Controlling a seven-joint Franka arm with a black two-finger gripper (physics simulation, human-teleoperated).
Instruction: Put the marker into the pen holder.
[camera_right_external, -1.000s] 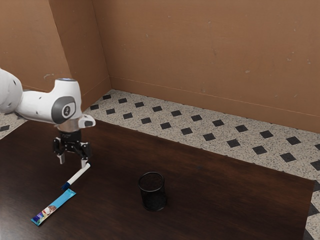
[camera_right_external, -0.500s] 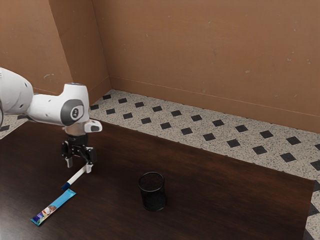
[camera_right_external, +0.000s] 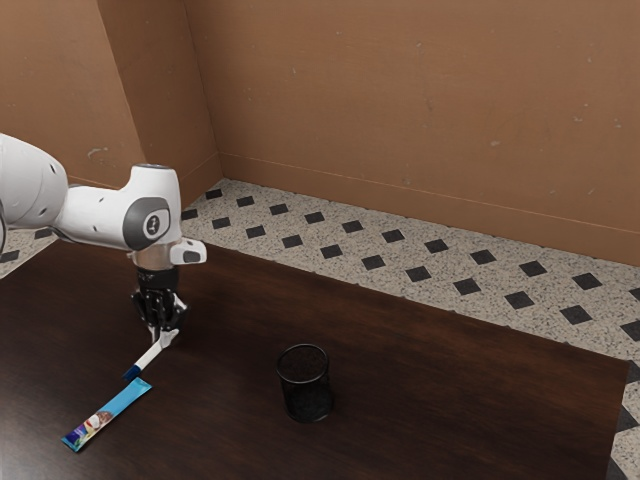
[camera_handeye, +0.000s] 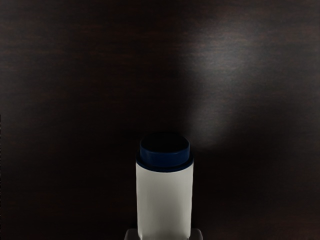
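Gripper (camera_right_external: 163, 341) clenching marker (camera_right_external: 148, 357), fingertips (camera_handeye: 131, 234) pressing white barrel (camera_handeye: 164, 200) from both sides. We are holding marker low at dark table (camera_right_external: 450, 400), outside pen holder (camera_right_external: 306, 392) and well apart from it; holder standing upright, near exterior view's lower middle. Dark blue cap (camera_right_external: 131, 373) pointing away from gripper, toward light-blue packet (camera_right_external: 108, 413) lying flat nearby. In wrist view we are seeing marker's other blue end (camera_handeye: 165, 159) sticking out past fingertips.
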